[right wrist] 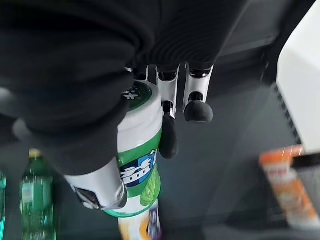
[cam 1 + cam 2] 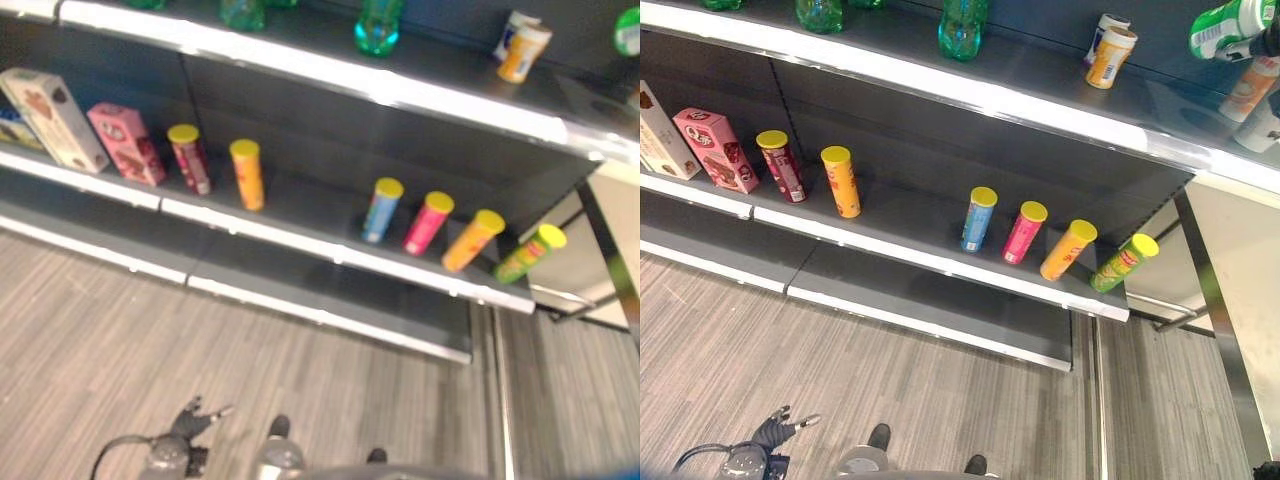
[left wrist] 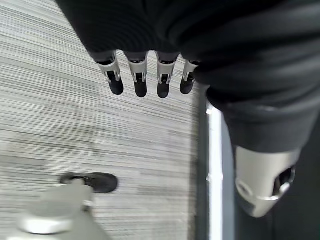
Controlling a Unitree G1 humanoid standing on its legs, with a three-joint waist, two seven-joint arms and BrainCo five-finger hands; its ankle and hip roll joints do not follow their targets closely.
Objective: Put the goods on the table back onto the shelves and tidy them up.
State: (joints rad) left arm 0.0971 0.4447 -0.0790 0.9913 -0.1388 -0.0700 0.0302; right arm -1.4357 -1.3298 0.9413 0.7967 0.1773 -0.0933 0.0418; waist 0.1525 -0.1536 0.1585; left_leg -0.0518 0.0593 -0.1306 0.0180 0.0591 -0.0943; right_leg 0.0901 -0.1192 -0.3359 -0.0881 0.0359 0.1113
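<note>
My right hand (image 1: 168, 136) is shut on a green-and-white canister (image 1: 138, 159), fingers and thumb curled round it. It holds the canister (image 2: 1223, 27) up at the right end of the top shelf (image 2: 1040, 100), above an orange-and-white canister (image 2: 1249, 86) that stands there. My left hand (image 3: 140, 75) hangs low over the floor at the lower left (image 2: 192, 420), fingers straight, holding nothing.
Green bottles (image 2: 962, 28) and two small tubs (image 2: 1110, 52) stand on the top shelf. The middle shelf (image 2: 940, 262) carries several tube cans, from dark red (image 2: 781, 166) to green (image 2: 1124, 262), with a pink box (image 2: 716, 149) at the left. A white panel (image 2: 1240, 300) lies right.
</note>
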